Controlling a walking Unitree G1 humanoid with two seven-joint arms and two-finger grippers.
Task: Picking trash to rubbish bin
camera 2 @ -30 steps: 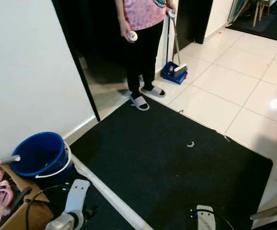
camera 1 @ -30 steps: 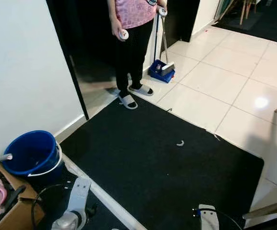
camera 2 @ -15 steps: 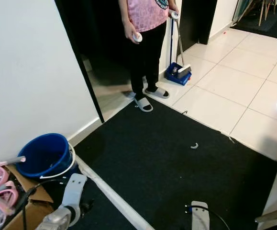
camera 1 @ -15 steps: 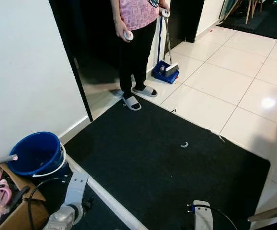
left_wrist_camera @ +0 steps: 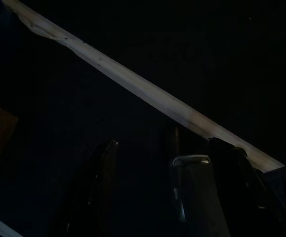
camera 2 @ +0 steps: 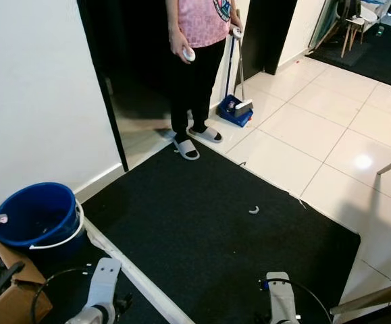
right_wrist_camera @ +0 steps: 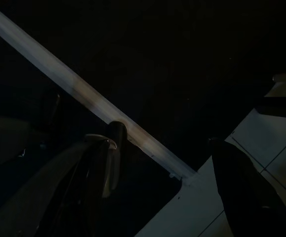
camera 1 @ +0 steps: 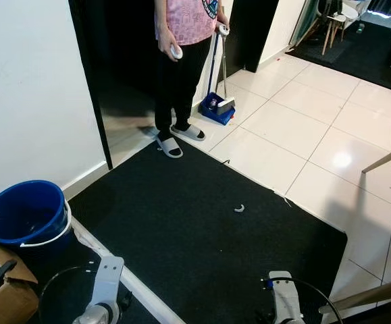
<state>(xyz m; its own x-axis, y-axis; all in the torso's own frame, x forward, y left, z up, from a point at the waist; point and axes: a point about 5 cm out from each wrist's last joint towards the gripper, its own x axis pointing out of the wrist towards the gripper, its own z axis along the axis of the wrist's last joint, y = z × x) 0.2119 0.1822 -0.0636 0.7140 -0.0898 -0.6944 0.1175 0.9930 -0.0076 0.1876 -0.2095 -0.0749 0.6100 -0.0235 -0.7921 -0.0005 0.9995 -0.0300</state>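
One small white curled scrap of trash lies by itself on the black mat, toward the mat's far edge near the pale floor tiles and well apart from both arms. One blue bucket with a white handle stands at the mat's left corner against the wall, just beside one cardboard box. Beyond the mat one person stands in a dark doorway, holding a small white device in each hand, near one long-handled blue dustpan that rests on the tiles. Both arms hang low. The left tool hovers over the dark mat with its two fingers apart and nothing between them, as best the gloom allows. The right tool hangs likewise, fingers spread wide and empty, above the mat's white edging.
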